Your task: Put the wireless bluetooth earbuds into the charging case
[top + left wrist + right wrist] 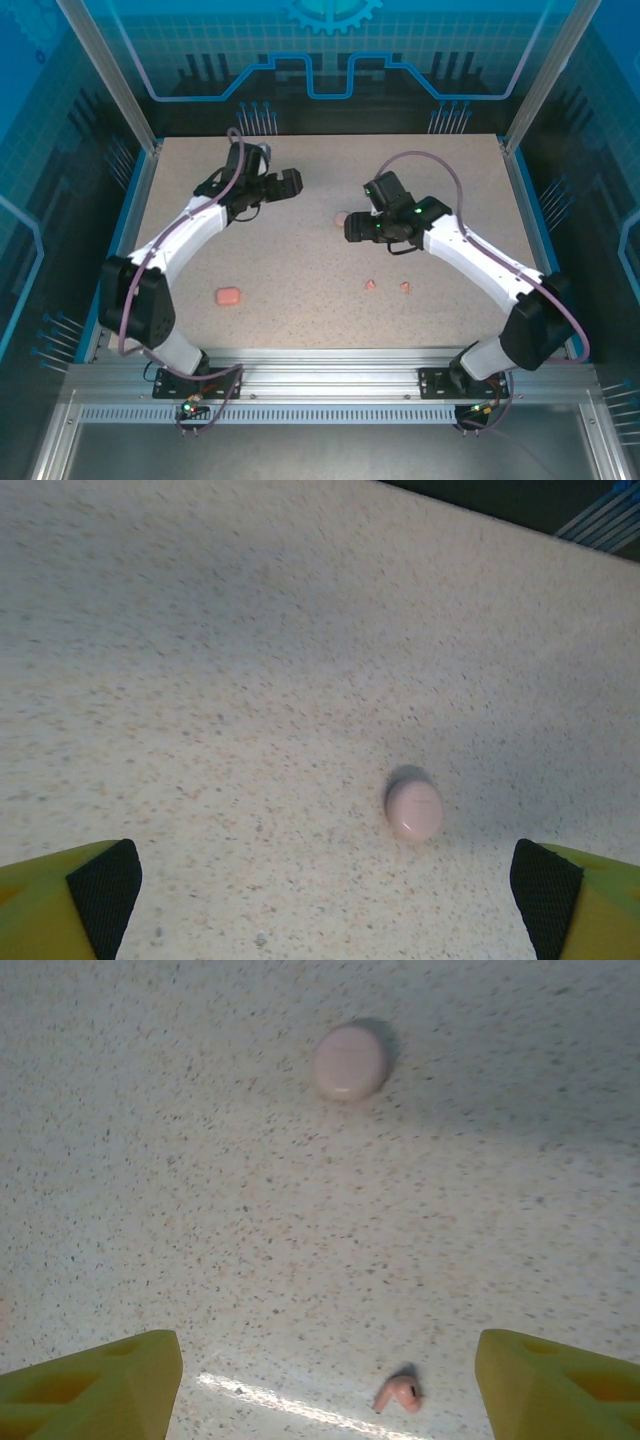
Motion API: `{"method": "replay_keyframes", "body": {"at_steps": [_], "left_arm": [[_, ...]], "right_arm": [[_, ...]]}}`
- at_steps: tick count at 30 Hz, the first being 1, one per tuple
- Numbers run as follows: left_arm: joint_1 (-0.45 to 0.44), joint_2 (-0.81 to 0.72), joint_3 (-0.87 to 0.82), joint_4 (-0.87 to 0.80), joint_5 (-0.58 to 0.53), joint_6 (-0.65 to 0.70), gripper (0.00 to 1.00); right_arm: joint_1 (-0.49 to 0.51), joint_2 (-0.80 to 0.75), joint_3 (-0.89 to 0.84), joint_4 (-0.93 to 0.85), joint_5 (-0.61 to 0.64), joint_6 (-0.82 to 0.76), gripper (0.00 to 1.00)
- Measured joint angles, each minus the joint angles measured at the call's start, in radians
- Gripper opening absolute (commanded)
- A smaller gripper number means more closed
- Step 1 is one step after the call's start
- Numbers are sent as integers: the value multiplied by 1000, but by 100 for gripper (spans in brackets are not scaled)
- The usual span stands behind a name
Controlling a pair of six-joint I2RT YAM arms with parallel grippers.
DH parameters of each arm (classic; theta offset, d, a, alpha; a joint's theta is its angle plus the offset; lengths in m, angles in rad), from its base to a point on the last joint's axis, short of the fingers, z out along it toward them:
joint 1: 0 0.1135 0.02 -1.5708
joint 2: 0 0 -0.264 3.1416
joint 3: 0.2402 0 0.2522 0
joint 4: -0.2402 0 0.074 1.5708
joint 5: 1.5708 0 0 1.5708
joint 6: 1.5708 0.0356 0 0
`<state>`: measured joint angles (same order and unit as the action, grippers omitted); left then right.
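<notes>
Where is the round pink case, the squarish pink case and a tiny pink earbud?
Round pale pink case [348, 1062]: right wrist view, middle of its top.
Rounded-rectangular pink case [228, 296]: top external view, middle of its top.
Tiny pink earbud [398, 1394]: right wrist view, on its curved body.

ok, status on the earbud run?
Left gripper open, right gripper open, both empty. Two earbuds loose on the table, round case apart from them. Nothing blocking the earbuds.

A tiny pink earbud [370, 285] lies loose near a second pink earbud [405, 288].
</notes>
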<state>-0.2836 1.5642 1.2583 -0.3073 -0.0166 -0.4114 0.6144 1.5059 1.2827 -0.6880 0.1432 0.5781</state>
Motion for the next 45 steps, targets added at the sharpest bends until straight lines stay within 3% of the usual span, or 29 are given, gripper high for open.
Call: {"method": "replay_keyframes", "body": {"at_steps": [7, 19, 30, 45], "left_arm": [[79, -207, -328, 186, -87, -85, 99], [154, -302, -446, 184, -85, -296, 99], [178, -359, -533, 113, -77, -415, 99], [178, -395, -685, 110, -88, -528, 99]], "right_arm": [[134, 176, 119, 13, -17, 13, 78], [217, 438, 325, 7, -69, 36, 77], [217, 496, 444, -39, -68, 43, 77], [201, 487, 377, -45, -53, 43, 77]]}}
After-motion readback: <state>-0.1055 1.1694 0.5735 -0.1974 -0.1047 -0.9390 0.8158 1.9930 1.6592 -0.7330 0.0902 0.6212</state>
